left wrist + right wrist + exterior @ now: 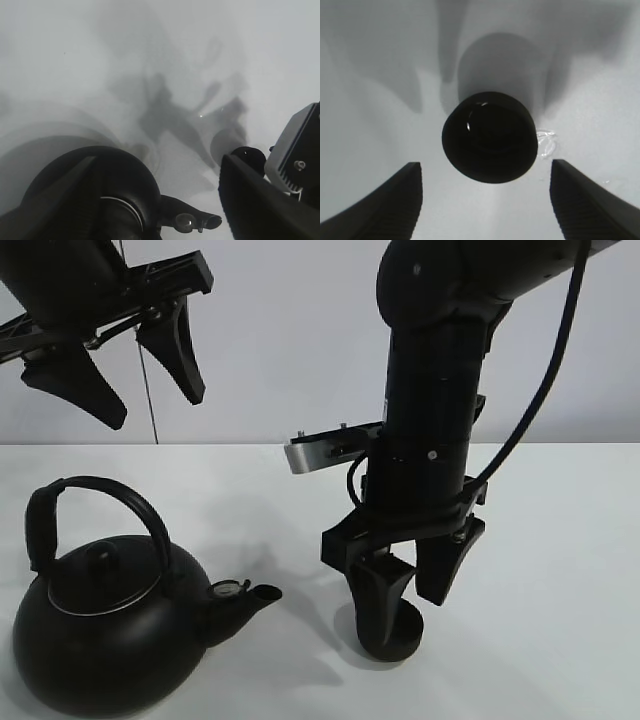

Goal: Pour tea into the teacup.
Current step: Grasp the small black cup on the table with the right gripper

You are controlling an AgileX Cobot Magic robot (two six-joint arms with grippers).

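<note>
left gripper (152, 408): claw apart, empty; 10 o'clock, above kettle (100, 640)
teacup (395, 638): on table (560, 540); 3 o'clock of kettle spout (262, 593)
right gripper (412, 595): claw apart, straddling teacup, unclamped
risk: closing off-centre may tip teacup; kettle unheld, tea unpoured

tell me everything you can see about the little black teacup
The teacup is small, round and matte black, low and bowl-like, with no handle. It stands upright on the white table, to the right of the kettle, off its spout. Its inside is dark, so contents cannot be told. The right gripper hangs over it, open, with its fingers either side and clear of it in the wrist view.
</note>
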